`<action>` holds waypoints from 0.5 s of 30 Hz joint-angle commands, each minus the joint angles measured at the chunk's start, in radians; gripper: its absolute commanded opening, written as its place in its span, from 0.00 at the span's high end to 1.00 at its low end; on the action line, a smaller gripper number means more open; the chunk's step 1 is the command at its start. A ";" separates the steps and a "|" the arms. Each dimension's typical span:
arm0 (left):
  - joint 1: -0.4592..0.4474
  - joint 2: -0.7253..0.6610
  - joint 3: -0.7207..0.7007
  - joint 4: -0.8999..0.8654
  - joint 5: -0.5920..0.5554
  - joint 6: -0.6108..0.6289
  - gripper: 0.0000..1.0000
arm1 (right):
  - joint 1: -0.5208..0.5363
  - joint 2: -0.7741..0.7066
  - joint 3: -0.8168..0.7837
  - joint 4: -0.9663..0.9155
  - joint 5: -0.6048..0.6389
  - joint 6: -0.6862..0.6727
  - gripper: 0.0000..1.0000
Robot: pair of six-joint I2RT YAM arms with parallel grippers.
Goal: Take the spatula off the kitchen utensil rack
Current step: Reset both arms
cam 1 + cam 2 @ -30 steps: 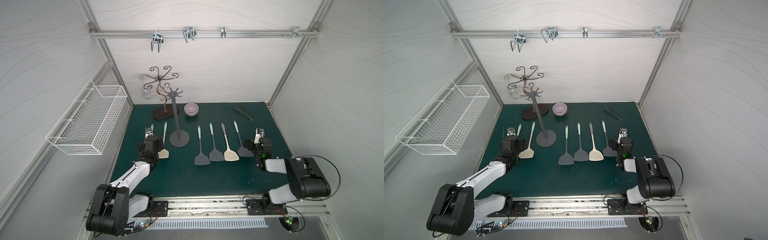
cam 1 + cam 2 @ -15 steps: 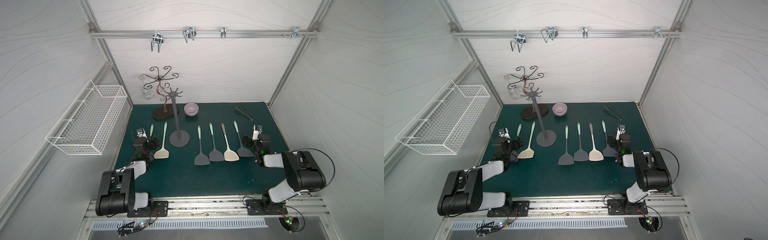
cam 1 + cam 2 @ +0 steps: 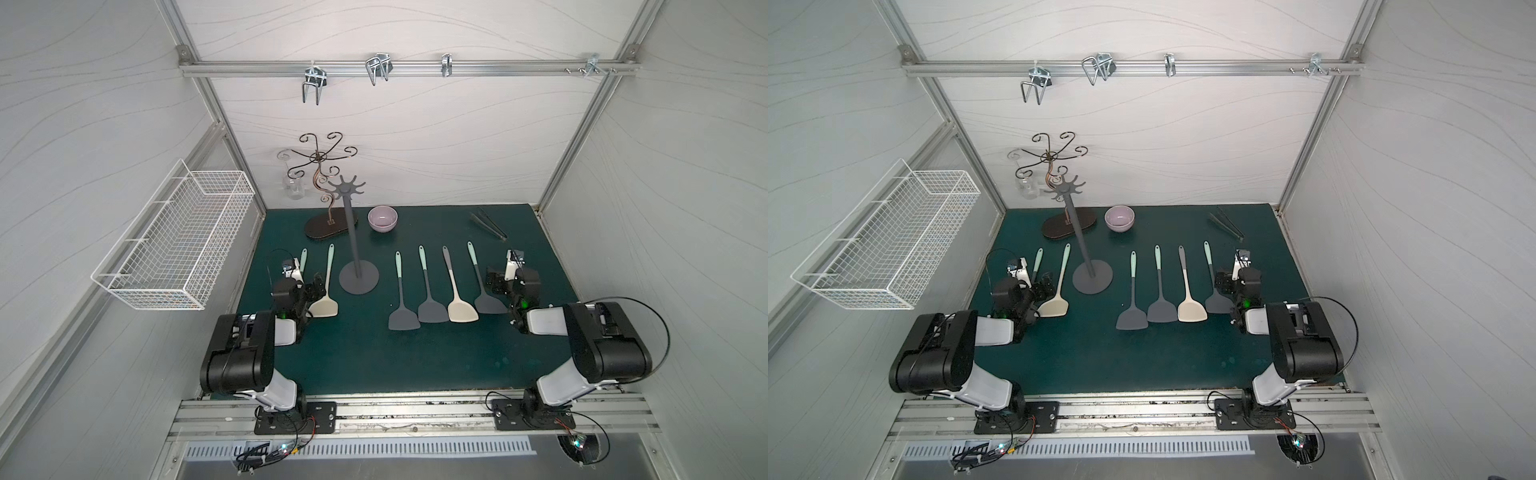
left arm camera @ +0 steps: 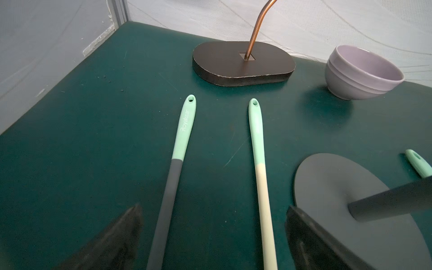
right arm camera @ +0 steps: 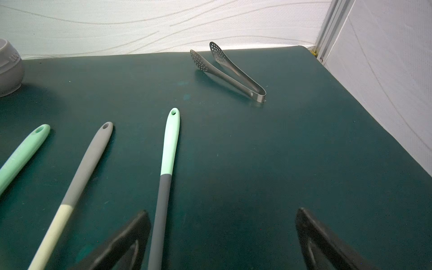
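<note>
The kitchen utensil rack (image 3: 351,232) (image 3: 1079,237) stands upright left of centre, and its prongs are bare. Several spatulas lie flat on the green mat. A cream spatula (image 3: 324,307) and a grey one with a mint handle (image 4: 184,131) lie left of the rack. My left gripper (image 3: 305,281) (image 4: 214,208) hovers open over them, and both handles run between its fingers untouched. My right gripper (image 3: 503,277) (image 5: 222,210) is open beside the rightmost grey spatula (image 3: 490,302) (image 5: 169,149). That handle lies just inside one finger.
A brown curly-wire stand (image 3: 320,227), a lilac bowl (image 3: 382,218) and metal tongs (image 3: 488,224) sit along the back. A white wire basket (image 3: 178,245) hangs on the left wall. A rail with hooks (image 3: 374,68) crosses overhead.
Both arms still reach out over the mat. The left gripper has moved slightly down. Both grippers stay open, and the spatulas have not moved.
</note>
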 commanded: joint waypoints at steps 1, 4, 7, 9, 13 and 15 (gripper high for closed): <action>-0.042 0.007 0.065 0.005 -0.060 0.042 0.01 | -0.001 0.005 0.001 -0.005 -0.004 -0.006 0.01; -0.048 0.005 0.069 -0.006 -0.070 0.045 0.01 | 0.001 0.004 0.001 -0.005 -0.004 -0.007 0.01; -0.050 0.003 0.069 -0.011 -0.075 0.046 0.01 | 0.001 0.005 0.001 -0.005 -0.004 -0.007 0.01; -0.058 0.003 0.071 -0.015 -0.089 0.051 0.01 | 0.001 0.005 0.002 -0.005 -0.005 -0.006 0.01; -0.064 0.004 0.073 -0.016 -0.098 0.056 0.01 | 0.001 0.005 0.001 -0.003 -0.004 -0.005 0.01; -0.064 0.003 0.074 -0.016 -0.098 0.056 0.01 | 0.001 0.005 0.001 -0.005 -0.004 -0.006 0.01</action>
